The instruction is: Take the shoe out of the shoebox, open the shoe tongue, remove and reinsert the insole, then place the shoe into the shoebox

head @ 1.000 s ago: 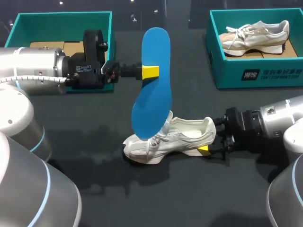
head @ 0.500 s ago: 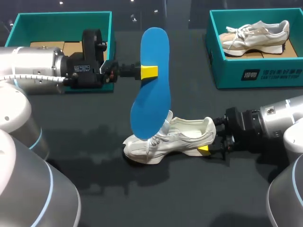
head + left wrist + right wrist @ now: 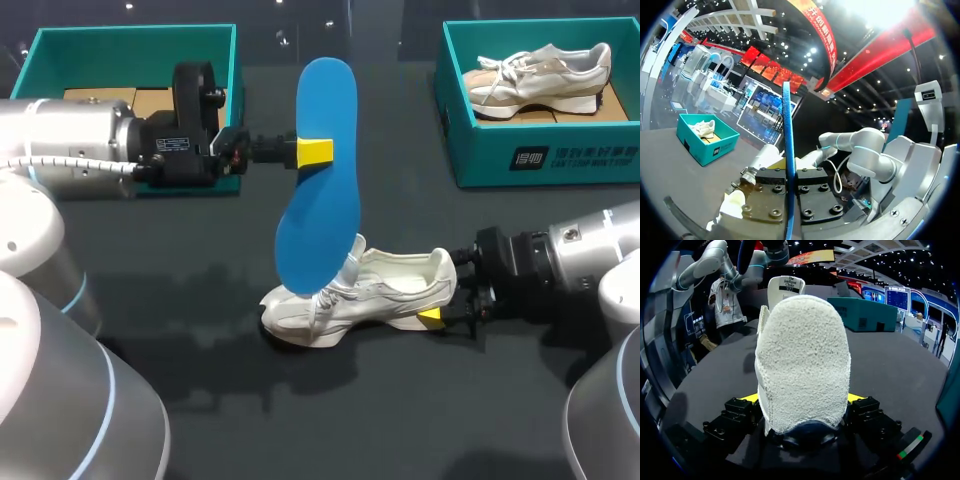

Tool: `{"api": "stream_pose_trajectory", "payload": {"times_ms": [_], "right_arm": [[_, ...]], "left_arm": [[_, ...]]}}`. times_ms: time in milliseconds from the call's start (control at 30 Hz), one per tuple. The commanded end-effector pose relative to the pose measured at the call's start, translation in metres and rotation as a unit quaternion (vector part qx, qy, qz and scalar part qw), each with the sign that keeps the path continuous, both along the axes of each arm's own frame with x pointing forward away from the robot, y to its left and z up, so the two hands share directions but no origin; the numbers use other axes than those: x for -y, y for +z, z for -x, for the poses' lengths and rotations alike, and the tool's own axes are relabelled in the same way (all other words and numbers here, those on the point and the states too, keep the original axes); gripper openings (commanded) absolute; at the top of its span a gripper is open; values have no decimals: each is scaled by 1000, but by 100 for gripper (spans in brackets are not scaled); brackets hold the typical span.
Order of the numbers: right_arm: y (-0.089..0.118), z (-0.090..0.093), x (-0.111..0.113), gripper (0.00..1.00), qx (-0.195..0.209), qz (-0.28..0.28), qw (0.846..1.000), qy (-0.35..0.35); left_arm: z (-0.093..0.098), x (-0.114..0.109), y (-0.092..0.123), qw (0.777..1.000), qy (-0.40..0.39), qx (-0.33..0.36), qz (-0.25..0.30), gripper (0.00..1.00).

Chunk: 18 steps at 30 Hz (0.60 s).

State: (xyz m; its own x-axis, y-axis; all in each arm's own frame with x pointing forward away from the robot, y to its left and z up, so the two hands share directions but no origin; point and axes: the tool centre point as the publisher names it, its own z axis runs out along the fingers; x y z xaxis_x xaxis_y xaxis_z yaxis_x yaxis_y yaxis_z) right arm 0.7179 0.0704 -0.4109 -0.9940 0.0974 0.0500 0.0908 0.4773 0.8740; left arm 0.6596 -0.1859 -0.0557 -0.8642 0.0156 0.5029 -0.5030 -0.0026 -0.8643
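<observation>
A white sneaker [image 3: 370, 295] stands upright on the dark table, toe to the left. My right gripper [image 3: 440, 297] is shut on its heel; in the right wrist view the fuzzy heel [image 3: 805, 360] fills the gap between the yellow tips of that gripper [image 3: 804, 402]. Above the shoe's front hangs a blue insole [image 3: 322, 200], nearly upright, its lower end close to the raised tongue. My left gripper [image 3: 316, 152] is shut on its upper half. In the left wrist view the insole [image 3: 788, 130] shows edge-on, clamped between the fingers of that gripper [image 3: 789, 200].
A teal shoebox [image 3: 60, 60] with cardboard inside sits at the back left, behind my left arm. A second teal shoebox [image 3: 520, 150] at the back right holds another sneaker [image 3: 540, 70]. Bare table lies in front of the shoe.
My left arm and the insole have drifted very slightly to the left. The shoe and my right arm have stayed where they were.
</observation>
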Motion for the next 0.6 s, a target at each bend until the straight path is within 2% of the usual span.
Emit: {"api": "stream_pose_trajectory", "payload": {"times_ms": [33,433,600], "right_arm": [[6,4,2,100,-1,12,1000,-4],[20,10,13,100,-12,71,997,-6],[30,7,17,100,-38,131,991,2]], "left_arm": [[0,2,-1,1000,1,0,1,0],[0,2,-1,1000,1,0,1,0],[0,2,-1,1000,1,0,1,0]]}}
